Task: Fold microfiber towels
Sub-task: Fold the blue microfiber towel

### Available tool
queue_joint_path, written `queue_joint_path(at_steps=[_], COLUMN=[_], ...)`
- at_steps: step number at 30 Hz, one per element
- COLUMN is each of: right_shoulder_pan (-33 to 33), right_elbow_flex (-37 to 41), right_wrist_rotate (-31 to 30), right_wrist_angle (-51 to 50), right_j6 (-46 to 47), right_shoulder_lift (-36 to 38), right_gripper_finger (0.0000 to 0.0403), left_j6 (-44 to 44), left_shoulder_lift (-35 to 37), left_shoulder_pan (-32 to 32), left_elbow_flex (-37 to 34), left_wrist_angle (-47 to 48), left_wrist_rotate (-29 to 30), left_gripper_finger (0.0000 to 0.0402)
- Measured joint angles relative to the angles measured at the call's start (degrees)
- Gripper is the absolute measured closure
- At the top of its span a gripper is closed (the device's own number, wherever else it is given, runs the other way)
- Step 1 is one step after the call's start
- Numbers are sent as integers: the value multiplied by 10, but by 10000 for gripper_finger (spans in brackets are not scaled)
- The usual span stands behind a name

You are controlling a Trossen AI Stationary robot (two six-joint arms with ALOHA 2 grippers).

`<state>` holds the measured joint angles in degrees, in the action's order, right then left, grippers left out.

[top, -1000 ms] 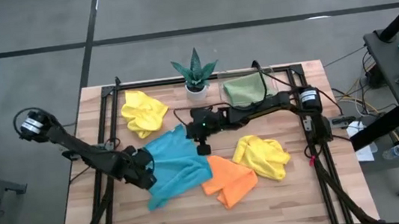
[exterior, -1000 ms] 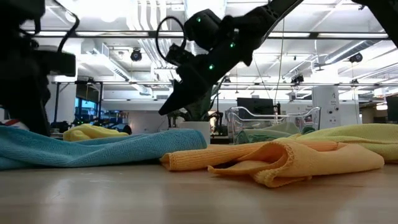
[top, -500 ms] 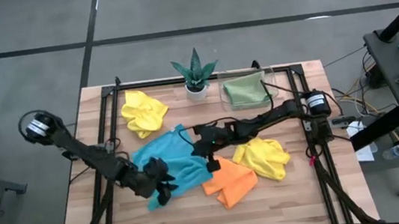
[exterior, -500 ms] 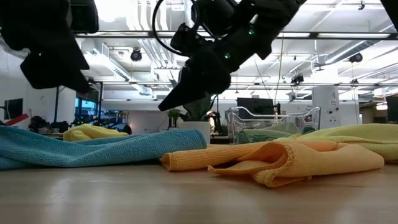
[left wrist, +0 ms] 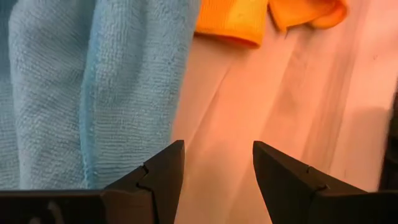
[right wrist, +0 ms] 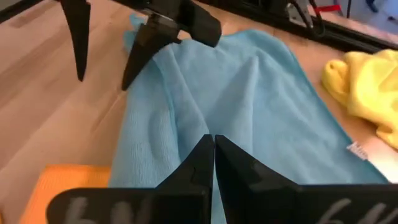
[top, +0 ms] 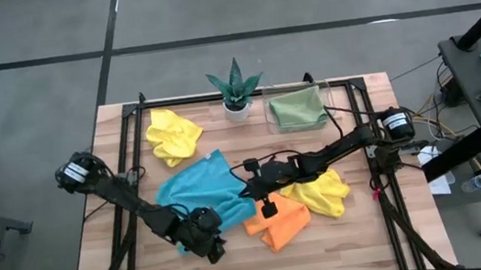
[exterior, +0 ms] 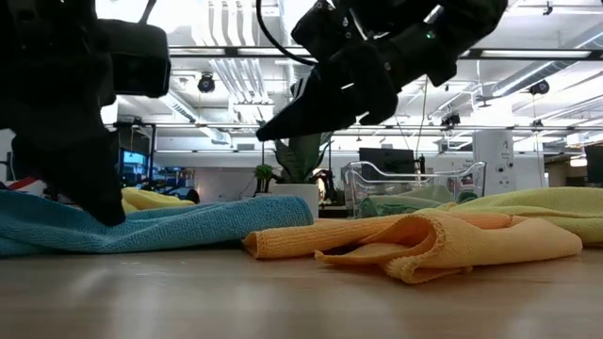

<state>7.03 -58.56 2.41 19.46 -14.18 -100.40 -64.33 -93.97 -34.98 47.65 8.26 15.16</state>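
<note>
the sky blue towel [top: 200,192] is seen lying rumpled near the middle of the wooden table [top: 362,248], with the orange towel [top: 276,222] touching its near-right side. the left gripper [top: 209,245] is held low at the blue towel's near edge, its fingers [left wrist: 163,174] spread and nothing between them; bare wood shows in the gap. the right gripper [top: 269,209] is held over the seam between blue and orange, its fingers [right wrist: 205,163] pressed together and empty. no fold has been made yet, so the step is judged to be the first grasp of the blue towel. next, an edge or corner would need to be pinched by each gripper and the cloth spread flat.
</note>
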Motion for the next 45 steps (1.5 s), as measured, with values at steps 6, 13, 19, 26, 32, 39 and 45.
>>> queue_joint_path(at_steps=[6,13,19,26,32,39,45], right_shoulder_pan=[2,29,68,80,78,80,80], right_elbow_flex=[12,23,20,17,17,17,17], right_wrist_rotate=[5,10,-2,-37,-35,-29,-29], right_wrist_angle=[0,-15,-6,-7,-7,2,15], right_j6=[52,38,-9,-14,22,29,37], right_shoulder_lift=[0,0,-1,1,1,0,0], right_gripper_finger=[394,394,394,394,384,318,260], left_j6=[-46,-59,-60,-115,-114,-113,-114], left_shoulder_lift=[-17,-17,-16,-14,-14,-15,2], left_shoulder_pan=[-10,-34,-44,-93,-134,-146,-146], left_elbow_flex=[19,45,64,106,103,101,114], left_wrist_angle=[-2,-3,15,173,220,284,342], left_wrist_rotate=[-31,-39,-40,-101,-41,4,3], left_gripper_finger=[226,226,226,226,226,226,226])
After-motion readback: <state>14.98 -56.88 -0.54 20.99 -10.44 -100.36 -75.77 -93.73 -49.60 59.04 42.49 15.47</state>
